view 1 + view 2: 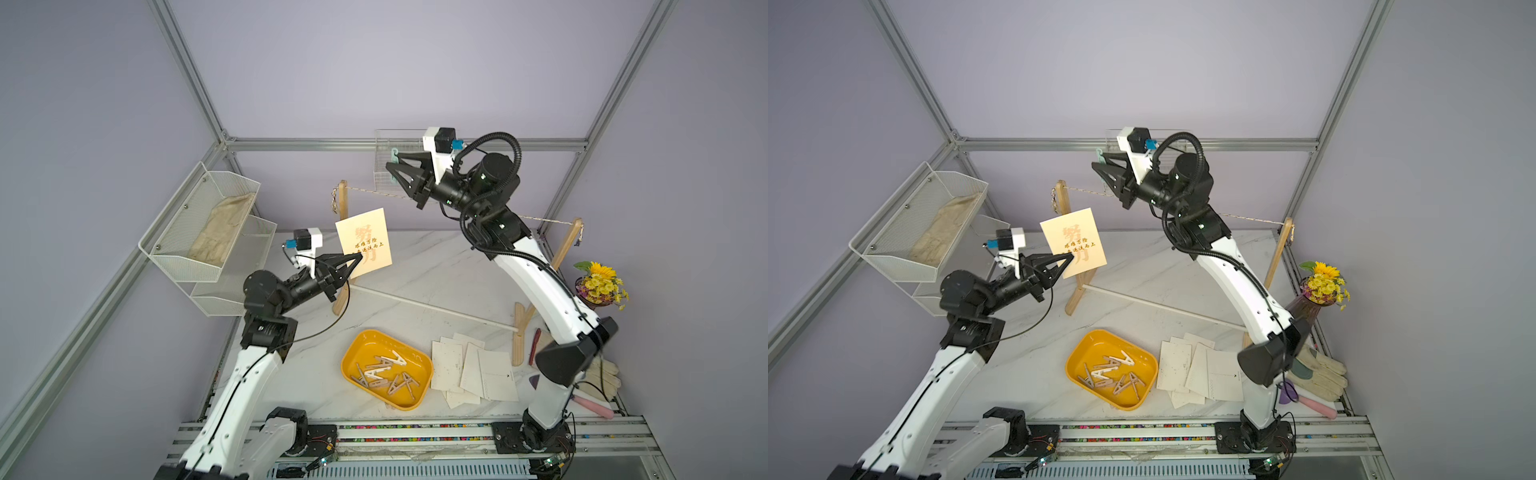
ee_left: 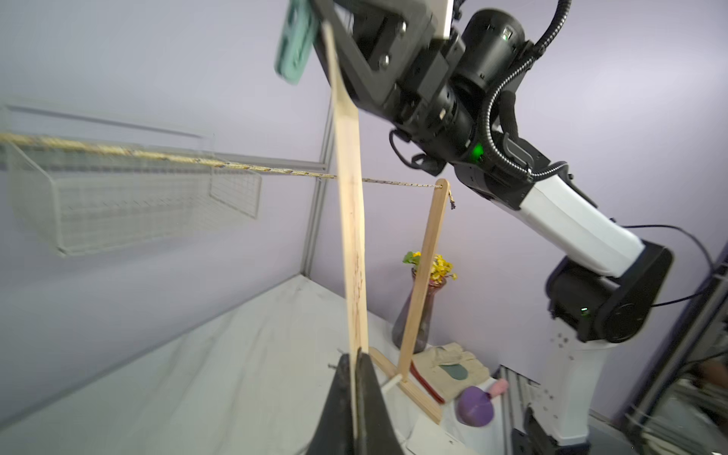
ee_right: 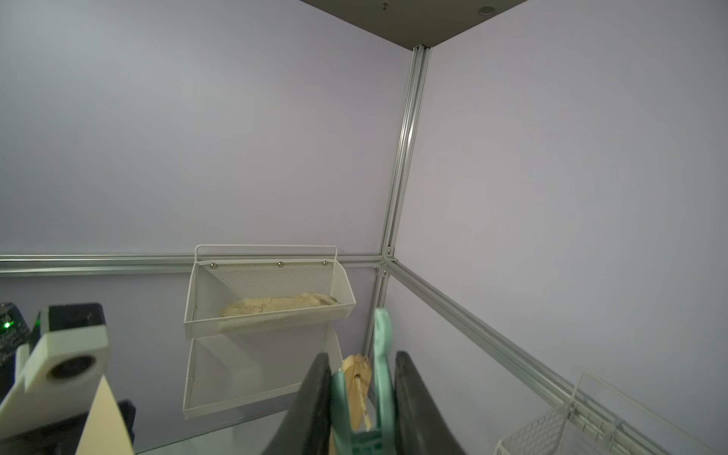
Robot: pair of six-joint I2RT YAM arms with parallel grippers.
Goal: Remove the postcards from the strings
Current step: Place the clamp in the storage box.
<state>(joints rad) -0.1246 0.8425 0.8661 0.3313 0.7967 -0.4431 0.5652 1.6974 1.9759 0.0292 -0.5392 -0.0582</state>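
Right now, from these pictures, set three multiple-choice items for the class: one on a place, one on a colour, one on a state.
1. The cream postcards lie: A in a wire basket; B on the table beside the tray; C on the string.
2. The tray is: A yellow; B blue; C white.
3. The left gripper is: A open; B shut on the tan postcard; C shut on a clothespin.
B: they lie fanned on the table. A: its walls are yellow. B: its jaws pinch the card's edge.
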